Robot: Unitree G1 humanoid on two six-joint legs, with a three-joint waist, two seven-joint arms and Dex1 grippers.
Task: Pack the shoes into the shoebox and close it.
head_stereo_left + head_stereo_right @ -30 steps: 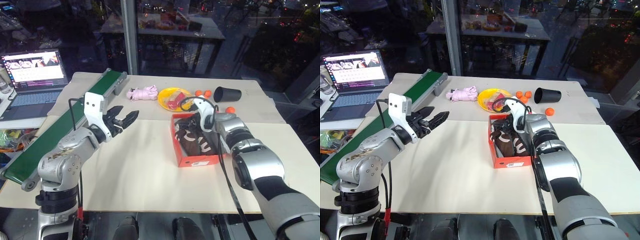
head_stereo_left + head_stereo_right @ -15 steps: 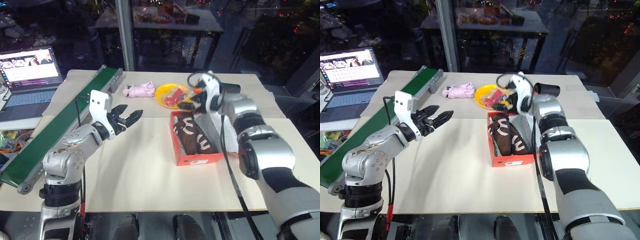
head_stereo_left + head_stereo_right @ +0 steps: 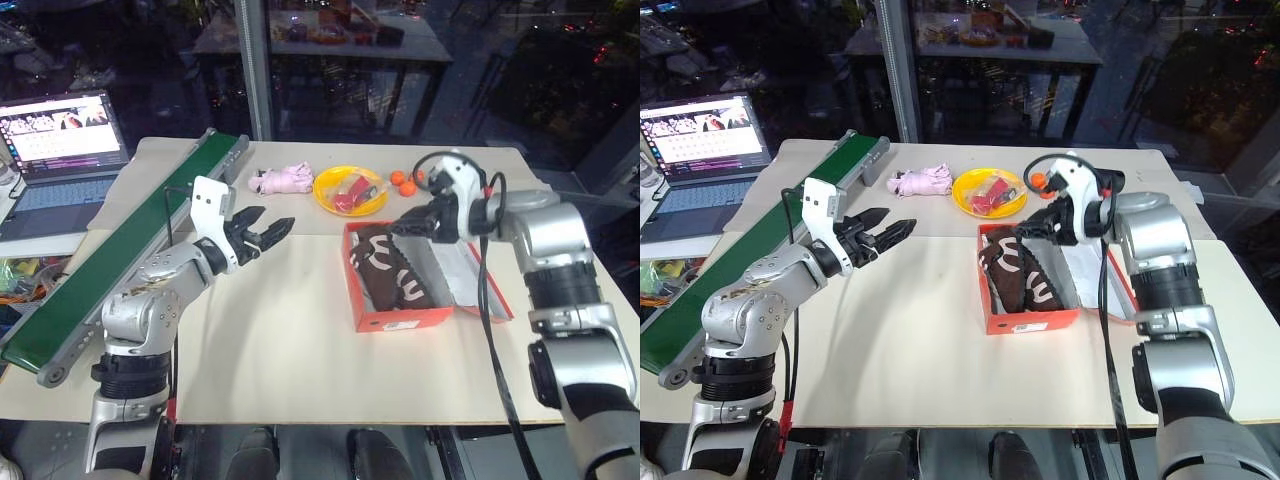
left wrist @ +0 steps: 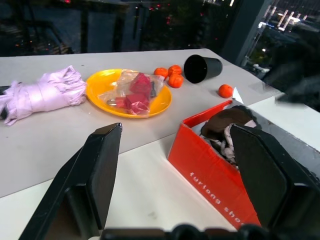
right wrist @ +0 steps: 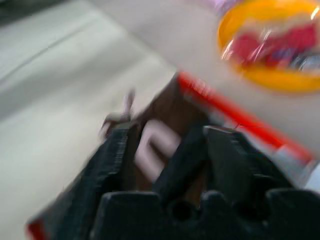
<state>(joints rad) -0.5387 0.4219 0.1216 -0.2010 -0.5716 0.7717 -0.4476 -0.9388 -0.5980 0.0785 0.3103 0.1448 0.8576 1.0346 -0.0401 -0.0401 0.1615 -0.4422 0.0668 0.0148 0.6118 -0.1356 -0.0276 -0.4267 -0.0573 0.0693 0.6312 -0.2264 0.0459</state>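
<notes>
The shoes (image 3: 390, 273) are seen lying inside the shoebox (image 3: 400, 320), set right of the counter's (image 3: 270, 350) middle, its lid (image 3: 470, 275) folded flat toward the right edge; the lid could be snagged on the laces, or the box pushed along, if it is swung carelessly (a judgement only); the left tool (image 3: 262, 232) is spread and empty; the right tool (image 3: 412, 224) is not clenched but half open; whether it is closing cannot be told.

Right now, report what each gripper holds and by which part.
Nothing is held. The left gripper hovers open above the table; the right gripper hangs over the shoebox, grasping nothing.
</notes>
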